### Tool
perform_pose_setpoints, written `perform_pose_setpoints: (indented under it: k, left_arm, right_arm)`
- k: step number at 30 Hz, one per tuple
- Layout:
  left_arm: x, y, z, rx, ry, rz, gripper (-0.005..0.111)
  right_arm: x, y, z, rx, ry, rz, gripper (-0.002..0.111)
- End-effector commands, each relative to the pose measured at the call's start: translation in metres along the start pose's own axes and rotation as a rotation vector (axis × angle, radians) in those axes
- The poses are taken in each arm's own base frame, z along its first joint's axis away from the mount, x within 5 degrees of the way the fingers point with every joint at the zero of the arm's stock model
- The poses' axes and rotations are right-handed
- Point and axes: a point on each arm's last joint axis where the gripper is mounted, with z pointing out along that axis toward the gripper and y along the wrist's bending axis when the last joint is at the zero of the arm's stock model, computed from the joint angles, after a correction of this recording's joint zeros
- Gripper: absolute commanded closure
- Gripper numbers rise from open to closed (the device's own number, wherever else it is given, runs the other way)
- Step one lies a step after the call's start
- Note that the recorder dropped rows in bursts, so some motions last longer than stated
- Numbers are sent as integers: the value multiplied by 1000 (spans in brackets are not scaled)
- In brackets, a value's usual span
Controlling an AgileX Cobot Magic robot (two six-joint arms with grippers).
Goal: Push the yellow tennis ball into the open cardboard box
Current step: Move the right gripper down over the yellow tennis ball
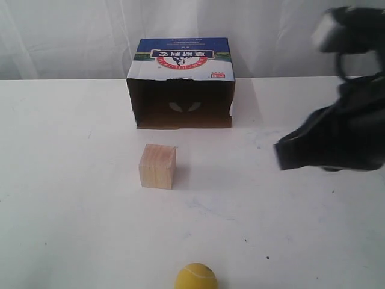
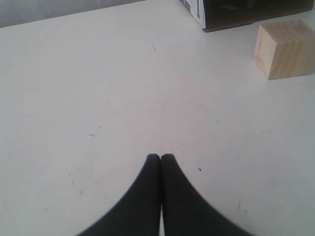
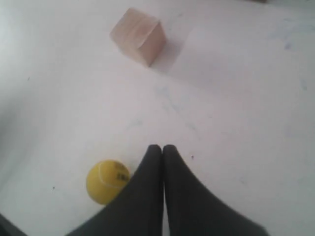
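The yellow tennis ball (image 1: 196, 276) rests at the table's near edge, partly cut off by the frame. In the right wrist view the ball (image 3: 106, 181) lies beside my right gripper (image 3: 162, 147), which is shut and empty above the table. From outside, that right gripper (image 1: 283, 155) hangs blurred at the right, well away from the ball. The open cardboard box (image 1: 180, 84) stands at the back, its dark opening facing the ball; only its corner (image 2: 246, 12) shows to the left wrist. My left gripper (image 2: 160, 157) is shut, empty, over bare table, and out of the exterior view.
A pale wooden cube (image 1: 157, 166) stands between the ball and the box opening, roughly in line with both; it also shows as the cube (image 2: 284, 48) and the cube (image 3: 138, 35). The white table (image 1: 72, 180) spreads wide to the left.
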Motion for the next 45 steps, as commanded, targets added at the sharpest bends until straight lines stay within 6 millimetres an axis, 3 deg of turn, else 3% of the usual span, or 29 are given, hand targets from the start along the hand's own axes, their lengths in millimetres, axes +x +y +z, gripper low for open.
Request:
perform_pose_setpoints:
  k: [1,6,12,31,45]
  left_arm:
    - [1,0,0,-1,1,-11,107]
    - [1,0,0,-1,1,-11,107]
    - [1,0,0,-1,1,-11,107]
    - [1,0,0,-1,1,-11,107]
    - [1,0,0,-1,1,-11,107]
  right_arm:
    - [-9,32,37,-83,126,-111,108]
    - [1,61,75,-136,265,-184,108]
    - [14,80,95,-163,357,-233,108]
    - [41,103,124,-164,525,-322,108]
    - [52,98,154,-89,594,-385,108]
